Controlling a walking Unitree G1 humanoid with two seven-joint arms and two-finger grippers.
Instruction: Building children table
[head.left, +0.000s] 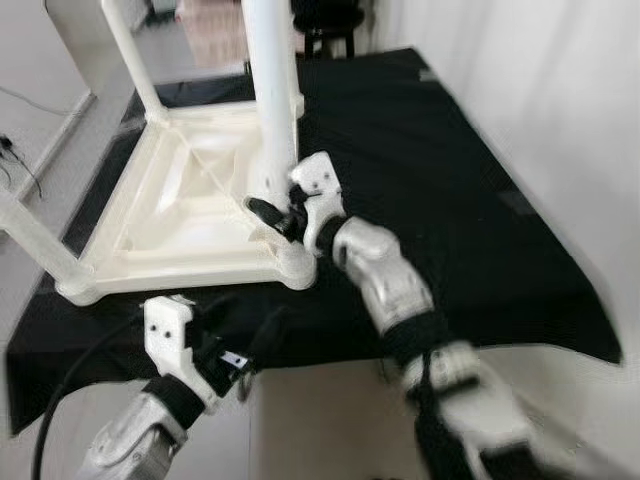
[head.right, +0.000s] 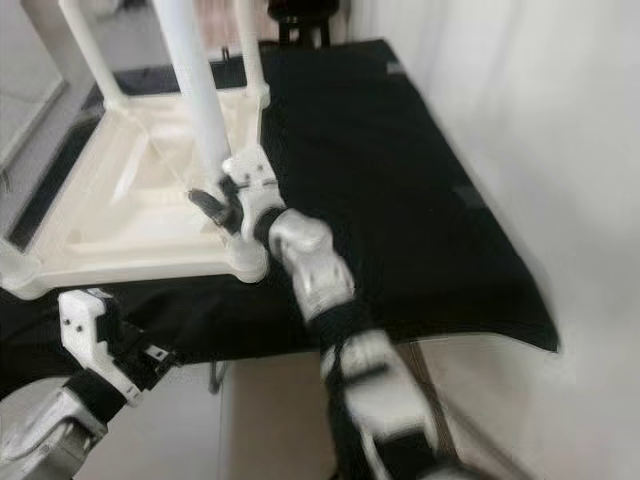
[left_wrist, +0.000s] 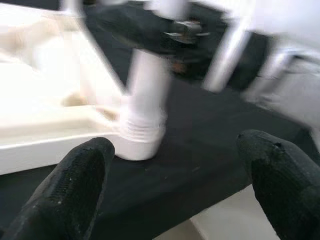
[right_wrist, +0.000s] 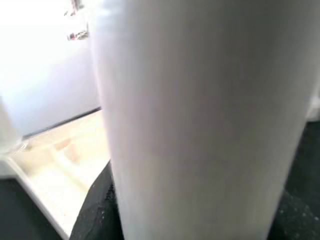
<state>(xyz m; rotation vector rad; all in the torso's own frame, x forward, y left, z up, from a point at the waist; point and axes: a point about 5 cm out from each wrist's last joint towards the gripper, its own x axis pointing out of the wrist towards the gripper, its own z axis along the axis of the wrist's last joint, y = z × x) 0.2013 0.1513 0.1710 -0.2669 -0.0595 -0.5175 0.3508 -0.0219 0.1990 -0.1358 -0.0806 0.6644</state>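
Observation:
A white children's table lies upside down on a black cloth, its legs pointing up. My right gripper is shut on the near right leg, low down close to its corner socket. That leg stands very close in the right wrist view, with a black finger beside it. My left gripper hangs open at the cloth's front edge, holding nothing. Its two fingertips stand wide apart, facing the same corner socket.
Other legs rise at the back left and the near left corner. A dark stool stands beyond the far end. A white wall runs along the right. A cable lies on the floor at the left.

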